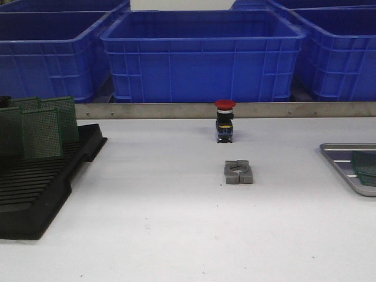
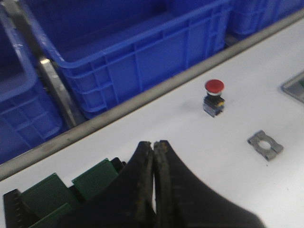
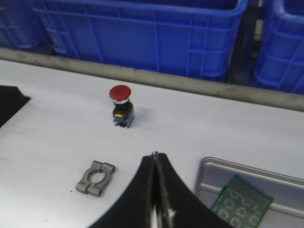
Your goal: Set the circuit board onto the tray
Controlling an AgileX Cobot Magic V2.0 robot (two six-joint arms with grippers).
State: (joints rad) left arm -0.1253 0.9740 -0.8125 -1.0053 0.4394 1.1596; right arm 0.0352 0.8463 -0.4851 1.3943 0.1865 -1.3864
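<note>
Boards (image 1: 41,132) stand upright in the black rack (image 1: 35,194) at the left edge of the surface (image 1: 176,223), and at least one more (image 3: 242,197) already lies flat in the tray (image 1: 338,154) at the right edge. We judge the step in hand to be fetching another: the left end effector (image 2: 153,145) hangs above the rack, clenched and empty, and the right end effector (image 3: 154,156), also clenched on nothing, sits near the tray. Next we would need the left fingers spread, lowered over one board's top edge, then a carry across to the tray. Blue bins (image 1: 202,56) line the far edge; we can see partly inside them. A red button (image 1: 225,120) and a grey clamp (image 1: 239,172) sit mid-surface.
</note>
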